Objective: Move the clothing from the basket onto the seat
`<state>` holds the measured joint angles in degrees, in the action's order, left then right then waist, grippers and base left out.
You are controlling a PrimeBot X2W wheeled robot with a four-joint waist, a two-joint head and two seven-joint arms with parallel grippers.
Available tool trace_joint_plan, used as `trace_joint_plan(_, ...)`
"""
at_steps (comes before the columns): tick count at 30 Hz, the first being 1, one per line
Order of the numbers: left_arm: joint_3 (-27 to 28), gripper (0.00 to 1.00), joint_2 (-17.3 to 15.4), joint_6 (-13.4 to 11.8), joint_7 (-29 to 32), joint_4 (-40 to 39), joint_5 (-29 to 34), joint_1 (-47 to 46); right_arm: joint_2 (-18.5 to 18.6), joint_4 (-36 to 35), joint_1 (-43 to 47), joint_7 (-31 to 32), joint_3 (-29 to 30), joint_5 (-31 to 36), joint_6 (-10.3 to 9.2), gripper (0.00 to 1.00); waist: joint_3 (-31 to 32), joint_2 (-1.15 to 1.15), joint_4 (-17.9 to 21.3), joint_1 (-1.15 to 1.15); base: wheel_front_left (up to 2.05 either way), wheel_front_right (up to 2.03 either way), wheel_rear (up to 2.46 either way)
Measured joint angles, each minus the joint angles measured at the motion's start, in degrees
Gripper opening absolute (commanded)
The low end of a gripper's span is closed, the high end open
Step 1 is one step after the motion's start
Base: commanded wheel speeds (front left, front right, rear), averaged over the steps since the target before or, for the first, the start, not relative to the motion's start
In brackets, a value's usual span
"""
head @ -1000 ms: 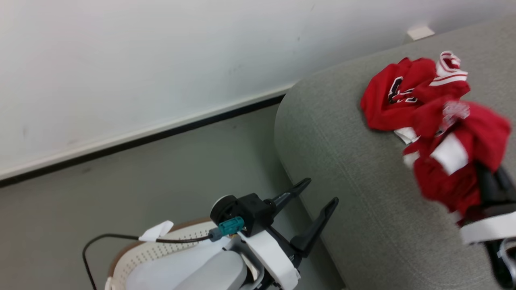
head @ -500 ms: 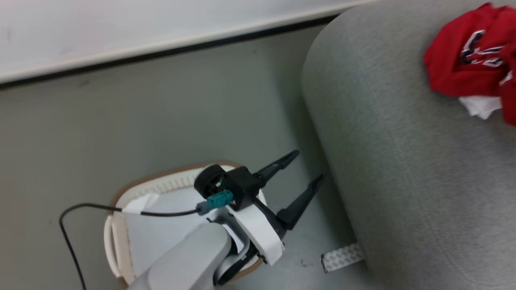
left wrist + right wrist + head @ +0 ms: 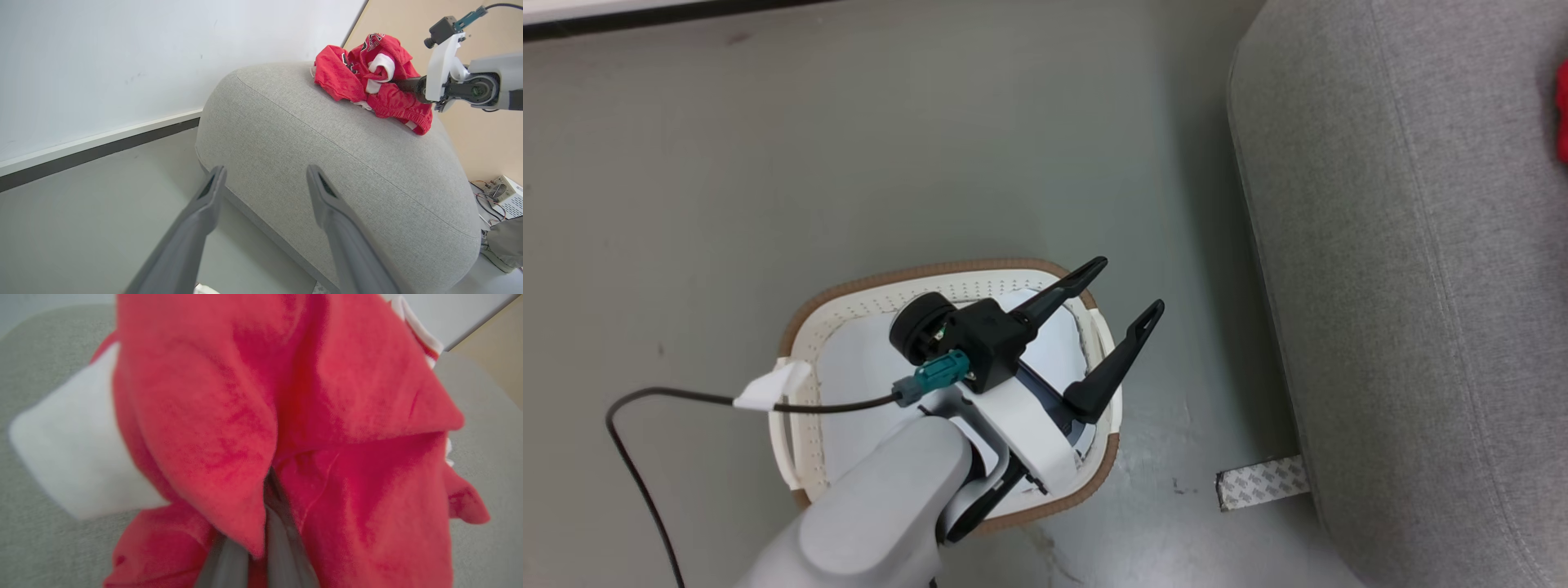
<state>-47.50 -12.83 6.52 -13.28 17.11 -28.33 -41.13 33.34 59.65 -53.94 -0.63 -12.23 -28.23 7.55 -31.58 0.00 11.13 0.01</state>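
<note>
While my right gripper [image 3: 273, 506] is clamped on the clothing [image 3: 367, 77], the heap lies atop the seat [image 3: 327, 155].
My left gripper [image 3: 1127, 286] hangs beside the seat, fingers spread wide, above the basket [image 3: 947, 273]; a tape strip [image 3: 1262, 482] lies at the seat's base, and red folds cover my right fingers.

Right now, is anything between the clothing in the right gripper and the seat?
Nothing visible does. The right gripper is shut on the clothing, and in the left wrist view the red pile lies directly on the seat top, with bare grey fabric around it.
</note>
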Motion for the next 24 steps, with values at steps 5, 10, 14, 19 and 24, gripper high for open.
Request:
trace_joint_plan(5, 0.15, 1.0, 0.32, 0.0, -0.59, 0.78, -0.34, 0.3, 0.02, 1.6, -0.07, -0.46, -2.45, -1.02, 0.0, 0.18, 2.11, 0.0, 0.28, 0.0, 0.0, 0.0, 0.0)
trace_joint_plan(10, 0.29, 1.0, 0.81, 0.0, -1.09, 1.91, -1.14, 1.71, 0.0, 2.48, 0.83, -0.66, -5.69, -2.37, 0.0, 1.0, 5.66, 0.0, 0.77, -0.01, 0.0, 0.0, 0.0)
trace_joint_plan(14, 0.86, 1.0, 0.99, -0.08, -1.43, 3.02, -1.72, 3.69, 0.27, 2.09, 2.91, 1.21, -8.95, -3.82, 0.0, 1.0, 9.59, 0.0, 1.11, -0.01, 0.0, 0.0, 0.0)
trace_joint_plan(19, 2.57, 1.0, 1.2, -0.62, -1.7, 3.91, -2.72, 7.15, 2.78, -2.05, 5.77, 2.98, -13.74, -6.58, 0.0, 1.0, 15.49, 0.0, 1.23, -0.01, 0.0, 0.0, 0.0)
trace_joint_plan(24, 5.87, 1.0, 0.97, -1.91, -1.79, 3.53, -3.99, 10.82, 4.3, -9.0, 8.37, 0.66, -16.82, -9.5, 0.0, 1.0, 21.69, 0.0, 0.86, -0.02, 0.0, 0.0, 0.0)
